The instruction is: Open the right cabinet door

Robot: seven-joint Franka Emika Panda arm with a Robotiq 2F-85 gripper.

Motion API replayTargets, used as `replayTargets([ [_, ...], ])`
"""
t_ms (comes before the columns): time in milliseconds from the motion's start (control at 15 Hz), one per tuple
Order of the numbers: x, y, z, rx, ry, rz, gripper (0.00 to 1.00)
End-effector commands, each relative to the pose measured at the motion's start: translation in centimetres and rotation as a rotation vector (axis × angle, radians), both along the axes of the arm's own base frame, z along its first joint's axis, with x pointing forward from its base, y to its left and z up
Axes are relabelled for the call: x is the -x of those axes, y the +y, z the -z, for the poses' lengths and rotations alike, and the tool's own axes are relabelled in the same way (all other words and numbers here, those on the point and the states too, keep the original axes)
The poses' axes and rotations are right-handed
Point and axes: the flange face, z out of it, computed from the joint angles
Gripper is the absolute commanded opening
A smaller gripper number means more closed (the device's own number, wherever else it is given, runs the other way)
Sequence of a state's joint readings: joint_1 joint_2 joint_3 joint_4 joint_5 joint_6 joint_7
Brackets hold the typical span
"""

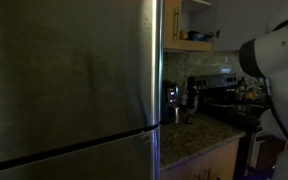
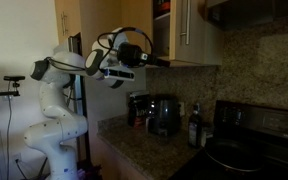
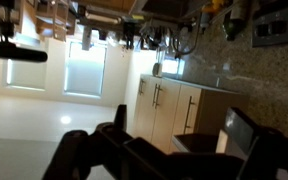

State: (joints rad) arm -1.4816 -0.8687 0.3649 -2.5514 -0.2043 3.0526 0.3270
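**Wrist view shows spread fingers beside the wall cabinet**

The black Robotiq gripper [image 3: 179, 145] comes in from the bottom of the wrist view. Its two dark fingers [image 3: 112, 135] are spread wide with nothing between them. Beyond them lie a bright ceiling and pale wall cabinets [image 3: 169, 105] with bar handles.

In an exterior view the white Panda arm [image 2: 59, 75] extends from the left. The gripper [image 2: 156, 60] hangs at the lower edge of the wall cabinet, close to the bottom corner of the light tan wooden right cabinet door [image 2: 202, 35]. Whether it touches the wood cannot be told. The door's slim silver bar handle [image 2: 187, 25] stands upright near the edge facing the gripper.

Just beside that edge is a dark open compartment [image 2: 161, 30] with something reddish near its top, too dim to name. The door itself is open.

In an exterior view, next to the huge stainless-steel fridge [image 1: 74, 80], an open cabinet shelf [image 1: 196, 25] holds a yellowish object [image 1: 194, 37].

Below the cabinet, on the speckled granite countertop [image 1: 199, 135], stand a black air fryer [image 2: 164, 115] and a dark bottle [image 2: 194, 130]. A black stove [image 2: 249, 150] sits just beyond them.
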Motion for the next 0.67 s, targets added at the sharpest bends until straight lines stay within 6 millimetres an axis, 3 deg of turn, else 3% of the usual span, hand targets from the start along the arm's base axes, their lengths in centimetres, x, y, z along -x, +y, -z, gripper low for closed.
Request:
replayTargets([
  [0,-3.4,4.3,3.6,-0.193,-0.026,-0.027,1.0],
  [200,-6.6,11.3,4.7,-0.344,-0.054,-0.151,1.0],
  [467,-9.4,23.3,4.5,-0.509,-0.089,-0.336,1.0],
  [533,-9.2,19.6,4.2,-0.443,-0.078,-0.28,1.0],
  [600,-9.3,21.7,4.1,-0.449,-0.081,-0.314,1.0],
])
